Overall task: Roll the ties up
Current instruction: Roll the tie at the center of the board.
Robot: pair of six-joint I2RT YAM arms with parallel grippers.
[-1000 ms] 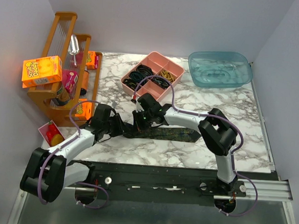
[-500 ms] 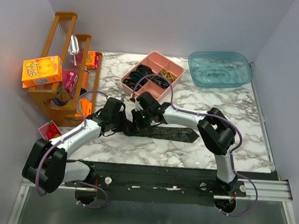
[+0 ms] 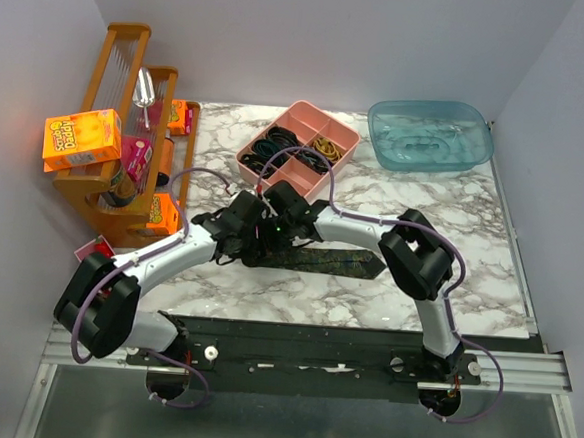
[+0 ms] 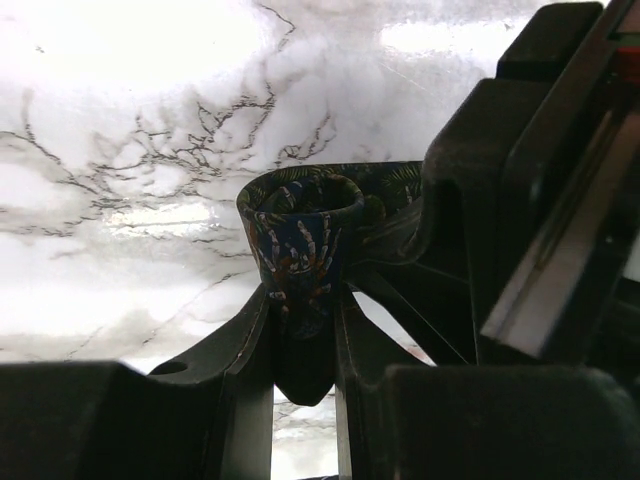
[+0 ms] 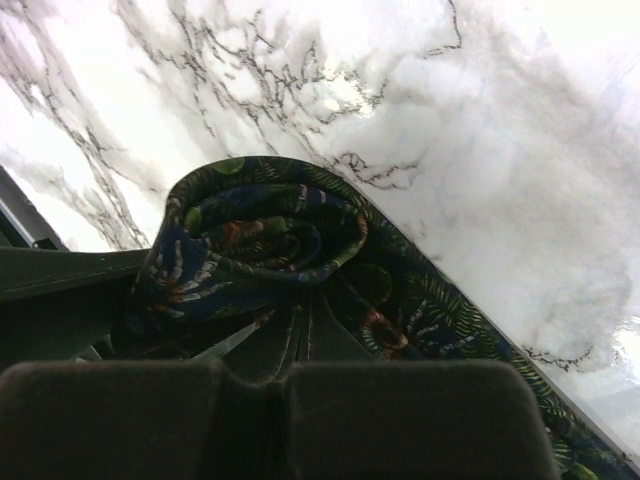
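Observation:
A dark, leaf-patterned tie (image 3: 339, 262) lies flat across the marble table (image 3: 413, 212), its left end wound into a small roll (image 4: 298, 235). My left gripper (image 4: 300, 310) is shut on that roll, one finger on each side, and in the top view it (image 3: 253, 238) sits at the tie's left end. Close to its right, my right gripper (image 3: 274, 228) is shut. In the right wrist view its closed tips (image 5: 305, 320) rest against the underside of the roll (image 5: 250, 240), with no fabric visible between them.
A pink divided tray (image 3: 346, 133) of band loops stands behind the grippers. A teal tub (image 3: 430, 135) is at the back right. A wooden rack (image 3: 128, 127) with an orange box (image 3: 82, 139) lines the left side, and a small box (image 3: 94, 255) sits below it.
My left gripper has turned nearly in place, still holding the roll. The flat stretch of tie looks slightly shorter. The right gripper has barely moved.

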